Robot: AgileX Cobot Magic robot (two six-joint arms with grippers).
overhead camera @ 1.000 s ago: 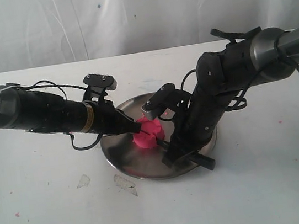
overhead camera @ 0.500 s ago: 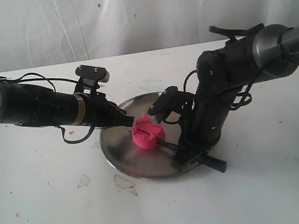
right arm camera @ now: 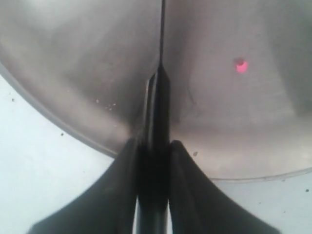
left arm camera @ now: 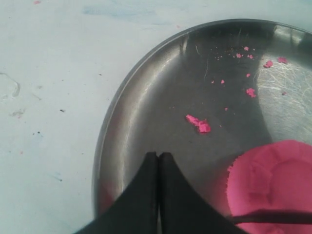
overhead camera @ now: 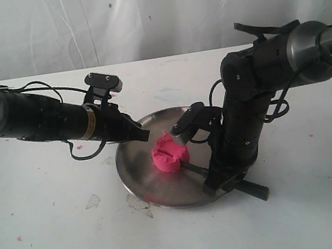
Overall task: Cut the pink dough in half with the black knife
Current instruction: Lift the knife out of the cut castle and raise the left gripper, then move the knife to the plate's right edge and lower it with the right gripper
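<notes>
The pink dough (overhead camera: pixel 170 153) sat on a steel plate (overhead camera: pixel 137 178). The right gripper (right arm camera: pixel 152 146), jaws clamped on the black knife (overhead camera: pixel 223 177), laid its blade across the dough. The left gripper (left arm camera: pixel 158 161) hovered beside it, jaws closed and empty. Cutting seemed underway; next, probably press down.

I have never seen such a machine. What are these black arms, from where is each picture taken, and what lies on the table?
These are two robot arms, each ending in a gripper. One picture looks at the whole scene from outside; the other two come from cameras on the wrists. On the white table lies a round steel plate with the pink dough and small pink crumbs. The right gripper is shut on the black knife, whose blade reaches the dough. The left gripper is shut, holds nothing, and hovers over the plate beside the dough.
</notes>
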